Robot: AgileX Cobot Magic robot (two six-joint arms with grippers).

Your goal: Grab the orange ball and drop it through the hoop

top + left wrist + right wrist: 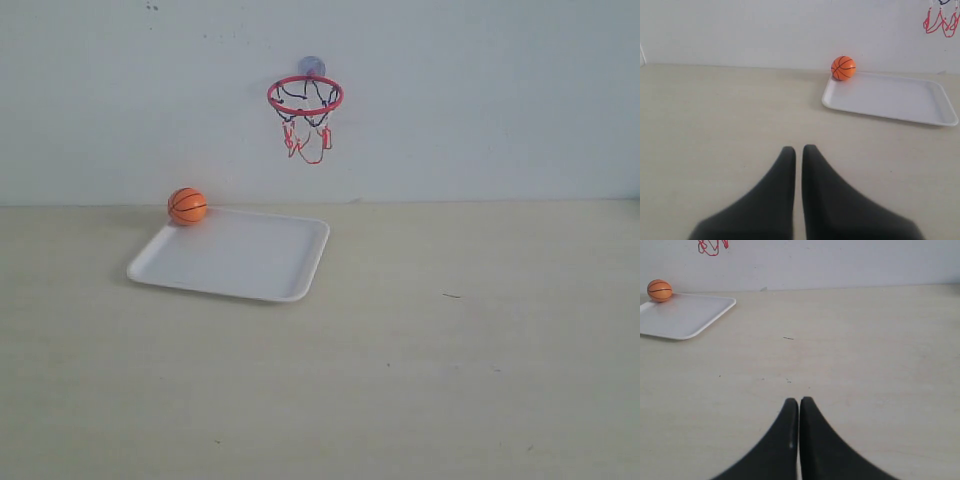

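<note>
The orange ball [187,206] rests on the far left corner of a white tray [250,262], close to the wall. It also shows in the left wrist view as the ball [843,68] and in the right wrist view as the ball [659,290]. The hoop [305,96] with its red ring and string net hangs on the wall by a suction cup, above the tray's right part. My left gripper [798,149] is shut and empty, well short of the tray. My right gripper [799,401] is shut and empty, far to the right of the tray. Neither arm appears in the exterior view.
The pale table [450,350] meets the white wall [480,100] at the back. The tray [890,97] lies flat on the table's left half. A small dark mark [452,295] sits on the tabletop to the tray's right.
</note>
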